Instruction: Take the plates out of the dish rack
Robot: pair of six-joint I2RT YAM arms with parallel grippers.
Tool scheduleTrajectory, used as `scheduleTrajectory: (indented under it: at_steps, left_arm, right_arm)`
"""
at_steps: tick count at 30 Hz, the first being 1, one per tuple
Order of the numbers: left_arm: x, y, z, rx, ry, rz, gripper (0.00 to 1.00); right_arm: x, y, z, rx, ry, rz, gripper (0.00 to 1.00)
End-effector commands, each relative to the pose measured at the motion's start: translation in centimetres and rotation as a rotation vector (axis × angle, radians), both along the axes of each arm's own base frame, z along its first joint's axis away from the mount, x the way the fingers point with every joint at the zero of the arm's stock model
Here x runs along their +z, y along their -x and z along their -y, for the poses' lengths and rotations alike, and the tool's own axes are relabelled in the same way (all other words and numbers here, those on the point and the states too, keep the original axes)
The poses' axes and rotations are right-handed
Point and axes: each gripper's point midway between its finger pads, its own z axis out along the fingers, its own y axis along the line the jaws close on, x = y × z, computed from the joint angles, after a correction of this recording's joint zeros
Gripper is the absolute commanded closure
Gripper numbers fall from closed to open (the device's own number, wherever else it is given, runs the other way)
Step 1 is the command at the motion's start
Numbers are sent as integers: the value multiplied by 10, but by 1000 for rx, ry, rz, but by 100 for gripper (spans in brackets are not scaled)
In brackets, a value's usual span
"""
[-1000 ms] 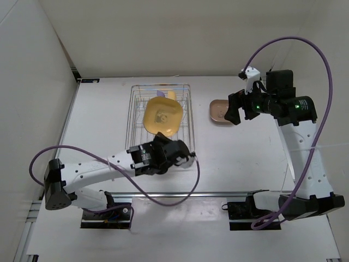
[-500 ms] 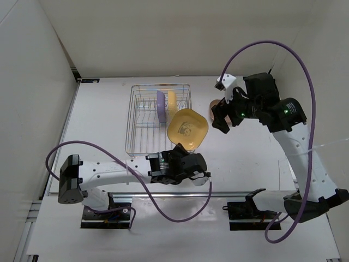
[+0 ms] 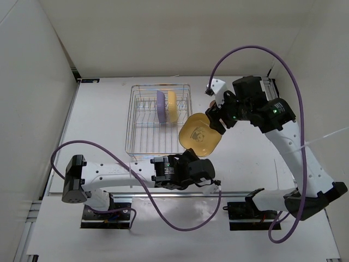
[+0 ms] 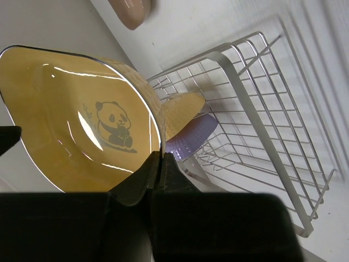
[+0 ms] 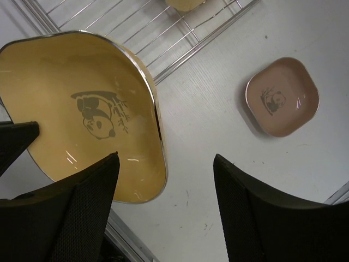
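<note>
Now that my left jaws, clamped on its rim, have carried 1 yellow plate [image 3: 200,136] out of the rack [image 3: 132,117] and rightward above the table [image 3: 103,114], my right jaws stand wide beside its far edge. A handover seems next, with 2 plates [image 3: 161,107] still racked.

Bright, even light; soft shadows

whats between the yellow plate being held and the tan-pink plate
Bare white table between the rounded-square yellow plastic plate and tan-pink plate, per right wrist view.
</note>
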Motion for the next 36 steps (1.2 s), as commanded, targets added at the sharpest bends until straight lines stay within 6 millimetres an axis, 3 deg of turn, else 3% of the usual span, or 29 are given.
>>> scheduleTrajectory:
  at_steps: [1,5,11,20,21,24,29,32,36]
  left_arm:
    - [14,7,14,-9,61,-2,89]
    - [18,9,18,-12,68,5,89]
    - [18,8,23,-18,76,11,89]
    - [25,7,28,-17,106,25,89]
    - [25,7,28,-17,106,25,89]
    - [23,6,28,-12,96,31,89]
    - [20,6,29,-12,87,30,89]
    - [22,6,29,-5,94,26,89]
    - [22,2,30,4,95,26,87]
  right_arm:
    - [3,-9,-3,5,3,44,27]
    - [-4,-8,-6,15,9,35,32]
    - [-11,-7,-6,15,20,18,53]
    - [-22,-6,-3,8,38,4,53]
    - [-22,-6,-3,8,38,4,60]
    - [-22,-6,-3,1,33,-1,65]
    - [-27,-7,-2,-12,40,-10,91]
    - [-25,-6,-1,-13,35,-2,99]
    - [-23,-8,0,-28,32,5,100]
